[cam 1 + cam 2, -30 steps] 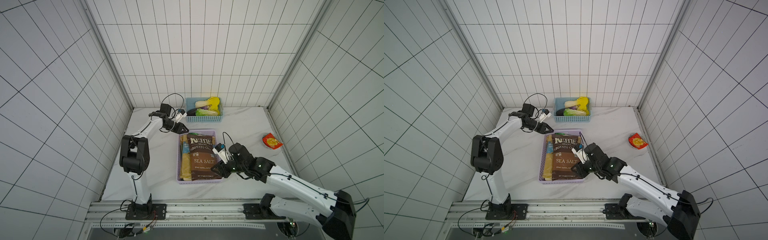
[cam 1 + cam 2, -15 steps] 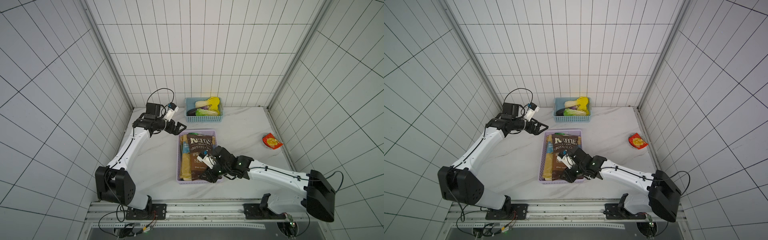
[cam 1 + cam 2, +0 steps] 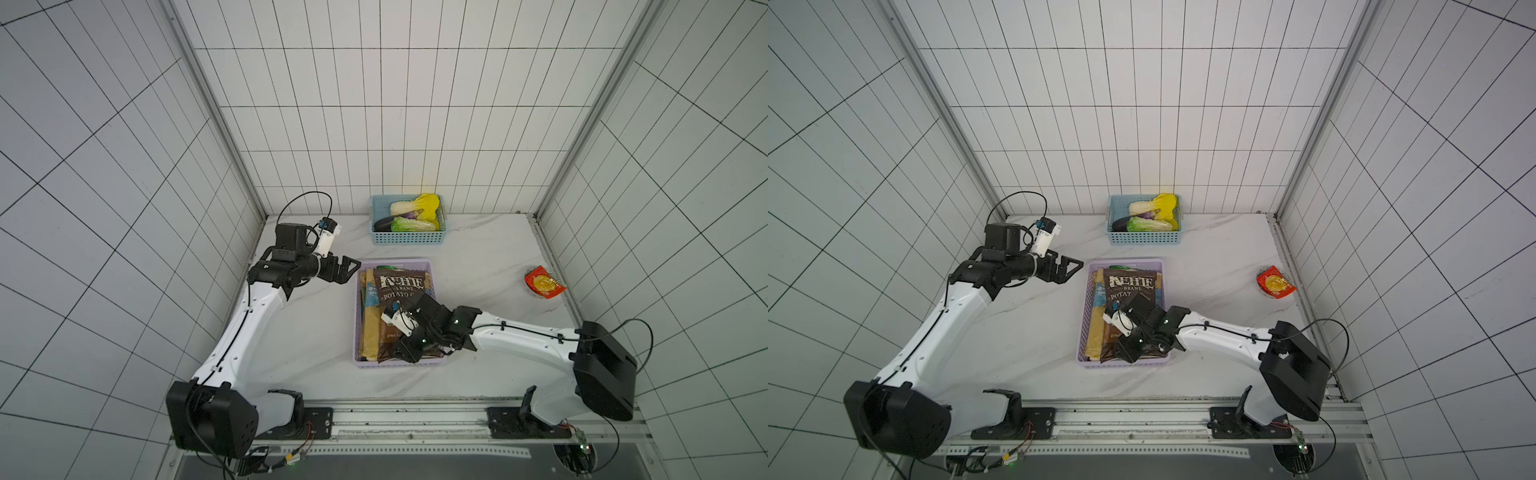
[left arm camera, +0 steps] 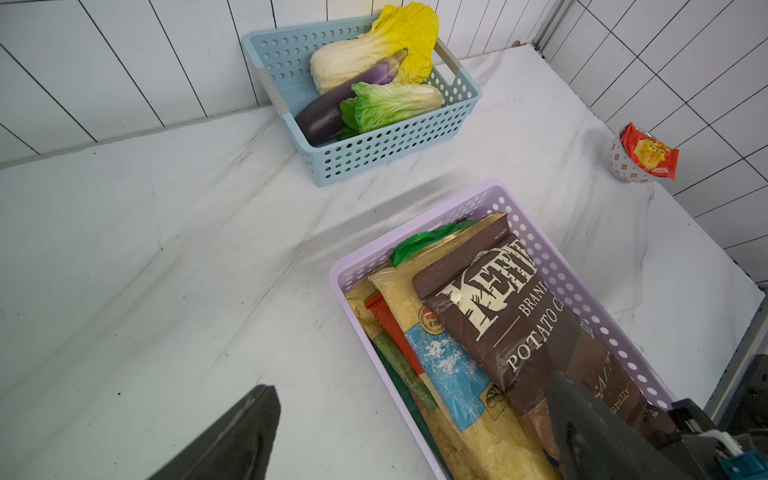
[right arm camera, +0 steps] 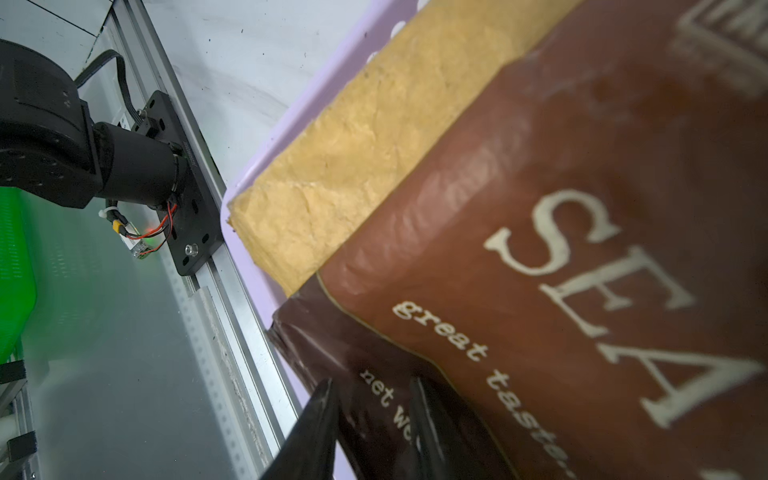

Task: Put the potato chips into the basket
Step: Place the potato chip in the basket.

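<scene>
The lilac basket [image 3: 356,328] [image 3: 1084,320] [image 4: 343,274] [image 5: 266,166] lies mid-table and holds the potato chips: a dark brown Kettle bag [image 3: 399,286] [image 3: 1131,284] [image 4: 498,316] [image 5: 582,208] on top of tan bags [image 3: 368,332] [image 4: 490,436] [image 5: 353,145], with a green bag [image 4: 428,241] at the far end. My right gripper [image 3: 401,353] [image 3: 1121,351] [image 5: 374,415] is at the basket's near end, part open at the Kettle bag's bottom edge. My left gripper [image 3: 351,270] [image 3: 1073,266] [image 4: 415,415] hangs open and empty beside the basket's far left corner.
A light blue basket [image 3: 409,240] [image 3: 1144,240] [image 4: 374,158] of toy vegetables stands against the back wall. On a small bowl at the right edge rests a red snack packet [image 3: 544,283] [image 3: 1276,283] [image 4: 648,153]. A metal rail [image 3: 415,415] runs along the front, and tiled walls close three sides.
My left gripper opened and drew back left from the basket's far end. The right gripper moved from the basket's right side across the Kettle bag to its near end.
</scene>
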`<state>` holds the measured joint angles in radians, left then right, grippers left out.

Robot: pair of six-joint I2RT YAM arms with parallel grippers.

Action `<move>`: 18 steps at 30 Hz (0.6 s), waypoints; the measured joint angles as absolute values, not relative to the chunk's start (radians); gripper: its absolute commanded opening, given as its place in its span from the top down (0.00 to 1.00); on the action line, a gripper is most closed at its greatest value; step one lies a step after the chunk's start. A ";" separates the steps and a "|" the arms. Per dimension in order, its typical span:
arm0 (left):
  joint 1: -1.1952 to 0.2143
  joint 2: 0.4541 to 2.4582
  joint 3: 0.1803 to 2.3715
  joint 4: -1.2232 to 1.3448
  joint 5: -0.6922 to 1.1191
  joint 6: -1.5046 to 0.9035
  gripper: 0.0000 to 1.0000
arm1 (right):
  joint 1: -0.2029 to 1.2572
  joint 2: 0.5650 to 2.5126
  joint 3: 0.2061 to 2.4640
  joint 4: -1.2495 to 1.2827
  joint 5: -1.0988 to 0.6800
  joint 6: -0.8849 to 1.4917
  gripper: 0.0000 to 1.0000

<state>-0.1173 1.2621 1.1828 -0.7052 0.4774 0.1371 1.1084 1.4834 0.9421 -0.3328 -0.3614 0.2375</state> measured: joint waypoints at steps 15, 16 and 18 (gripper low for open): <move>-0.097 1.266 0.920 -0.476 0.258 0.082 0.02 | 0.908 1.093 0.939 -0.395 -0.131 0.240 0.31; -0.097 1.266 0.892 -0.443 0.243 0.075 0.02 | 0.891 1.077 0.934 -0.393 -0.097 0.240 0.30; -0.097 1.267 0.839 -0.375 0.214 0.061 0.02 | 0.855 1.045 0.912 -0.387 -0.017 0.242 0.30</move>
